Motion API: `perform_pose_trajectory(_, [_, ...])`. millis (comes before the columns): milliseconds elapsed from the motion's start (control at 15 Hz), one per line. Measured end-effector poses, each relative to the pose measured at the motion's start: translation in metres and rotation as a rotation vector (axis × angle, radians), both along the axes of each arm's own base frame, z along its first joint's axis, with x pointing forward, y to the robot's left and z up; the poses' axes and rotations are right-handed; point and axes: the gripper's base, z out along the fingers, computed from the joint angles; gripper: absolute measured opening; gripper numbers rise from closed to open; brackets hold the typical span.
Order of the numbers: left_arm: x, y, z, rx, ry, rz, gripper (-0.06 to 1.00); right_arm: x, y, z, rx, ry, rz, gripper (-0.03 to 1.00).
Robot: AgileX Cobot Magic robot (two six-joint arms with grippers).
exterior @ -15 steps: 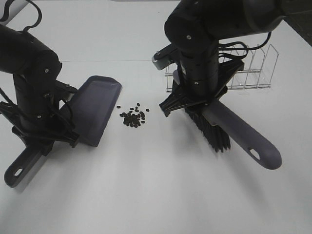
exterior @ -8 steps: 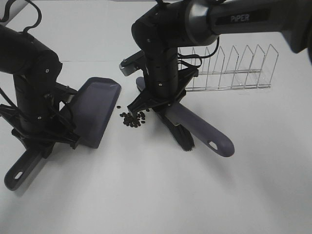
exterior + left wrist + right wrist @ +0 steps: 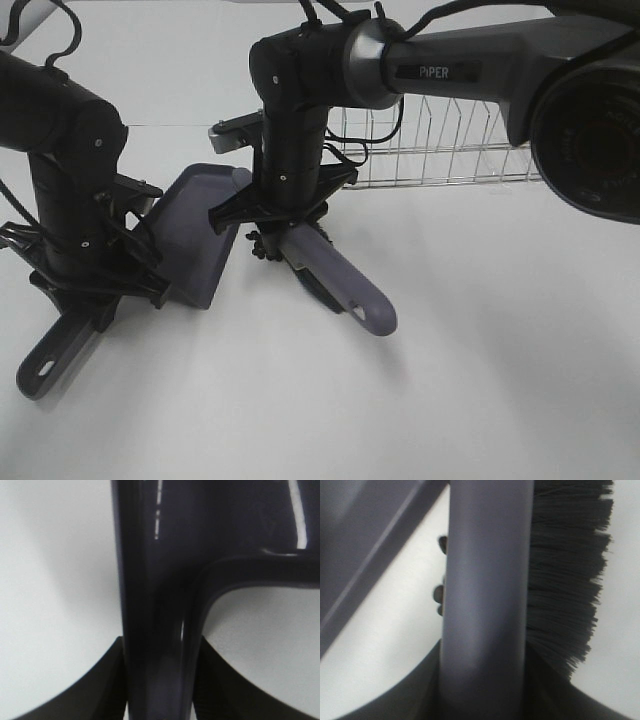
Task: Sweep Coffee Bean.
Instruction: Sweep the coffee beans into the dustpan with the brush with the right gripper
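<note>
I read the left pincer (image 3: 160, 682) clamped on the dustpan (image 3: 197, 243) handle, the right pincer (image 3: 482, 680) on the brush (image 3: 345, 290). The coffee bean (image 3: 439, 594) heap lies on the counter (image 3: 450, 380) at the pan lip, mostly hidden. My worry: a hard stroke flicks beans past the blade.

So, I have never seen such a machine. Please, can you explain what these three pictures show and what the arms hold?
This is a robot with two black arms that can grasp things. The wide picture comes from a camera mounted high above the white table. The two close pictures come from cameras on the wrists. The left gripper is shut on the handle of a grey-purple dustpan. The right gripper is shut on a brush with black bristles. A few coffee beans show between brush and dustpan. A wire rack stands behind.
</note>
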Motion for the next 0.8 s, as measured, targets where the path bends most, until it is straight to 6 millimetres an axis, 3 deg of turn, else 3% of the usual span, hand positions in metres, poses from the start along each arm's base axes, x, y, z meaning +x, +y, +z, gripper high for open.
perform_pose_trajectory(533, [0.000,0.000,0.000,0.000,0.000,0.000,0.33,0.003,0.024,0.004,0.310,0.010,-0.060,0.27])
perform_pose_trajectory(800, [0.000,0.000,0.000,0.000,0.000,0.000,0.33,0.003,0.028,0.004,0.363,0.012,-0.048,0.27])
